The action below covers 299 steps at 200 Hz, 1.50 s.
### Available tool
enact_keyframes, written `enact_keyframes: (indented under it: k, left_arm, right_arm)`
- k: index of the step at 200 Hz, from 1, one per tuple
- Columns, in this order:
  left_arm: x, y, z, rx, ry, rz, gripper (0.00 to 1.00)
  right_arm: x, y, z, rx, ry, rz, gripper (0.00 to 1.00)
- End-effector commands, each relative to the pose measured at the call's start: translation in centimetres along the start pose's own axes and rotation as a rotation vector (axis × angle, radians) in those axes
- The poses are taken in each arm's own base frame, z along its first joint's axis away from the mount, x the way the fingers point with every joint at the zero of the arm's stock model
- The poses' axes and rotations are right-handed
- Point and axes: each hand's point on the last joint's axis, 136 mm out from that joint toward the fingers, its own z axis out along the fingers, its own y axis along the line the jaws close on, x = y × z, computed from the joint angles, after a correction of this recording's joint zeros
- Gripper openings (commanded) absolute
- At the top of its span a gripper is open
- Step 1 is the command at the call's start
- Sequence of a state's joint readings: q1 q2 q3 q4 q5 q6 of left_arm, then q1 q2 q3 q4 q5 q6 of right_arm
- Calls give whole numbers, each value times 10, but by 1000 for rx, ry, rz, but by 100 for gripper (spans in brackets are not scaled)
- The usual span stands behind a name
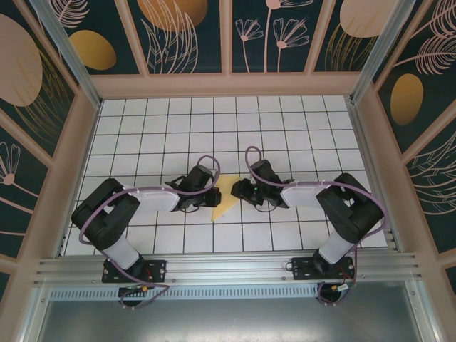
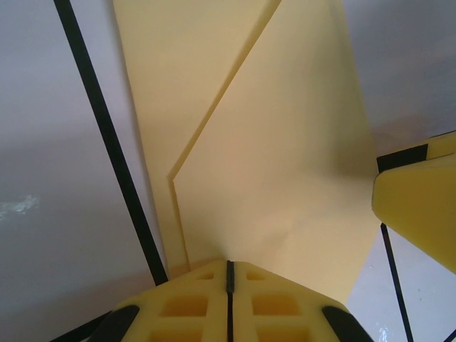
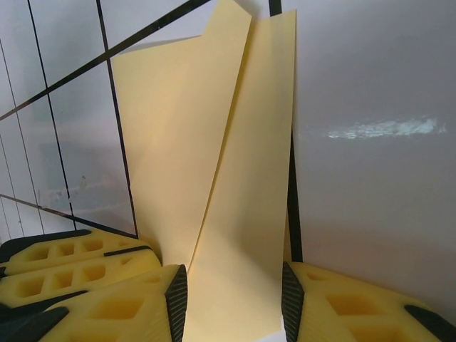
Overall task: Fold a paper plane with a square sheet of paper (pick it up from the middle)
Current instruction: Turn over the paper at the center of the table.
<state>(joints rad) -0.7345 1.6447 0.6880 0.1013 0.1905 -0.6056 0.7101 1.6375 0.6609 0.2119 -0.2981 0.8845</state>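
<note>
Near mid-table, risks dragging the folded paper (image 1: 226, 201) askew: left gripper (image 2: 229, 278) clenched at its edge, right gripper (image 3: 234, 299) spread loosely astride it.

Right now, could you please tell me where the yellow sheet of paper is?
In the top view, the folded yellow sheet of paper lies on the grid table, between the left tool and the right tool.

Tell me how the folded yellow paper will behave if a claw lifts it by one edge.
The folded yellow paper would probably droop: it looks thin, and its top layer seems to lift slightly off the one below. It is likely very light, so a nudge may slide it across the glossy tiled table. Its creases should stiffen it somewhat lengthwise.
</note>
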Motion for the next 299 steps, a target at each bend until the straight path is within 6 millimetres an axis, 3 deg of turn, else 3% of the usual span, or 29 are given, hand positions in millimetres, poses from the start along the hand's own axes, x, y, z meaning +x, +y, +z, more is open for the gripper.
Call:
enact_keyframes:
  k: [1,100,140,190,272,299]
  left_arm:
    - [11,1,1,26,32,-20,9]
    - [12,-14,0,127,19,-88,10]
    - [11,-20,-1,183,-3,-150,11]
    - [8,-25,-7,235,-45,-213,11]
    - [7,-25,-16,289,-99,-291,12]
    - [9,-26,-19,308,-107,-307,13]
  right_arm:
    - [3,9,4,-32,16,13,42]
    - [-4,32,1,-144,-9,0,42]
    - [0,34,4,-162,-6,3,43]
    - [2,21,11,-99,-14,8,43]
    - [5,28,17,-134,1,-11,31]
    - [4,23,21,-109,1,-13,27]
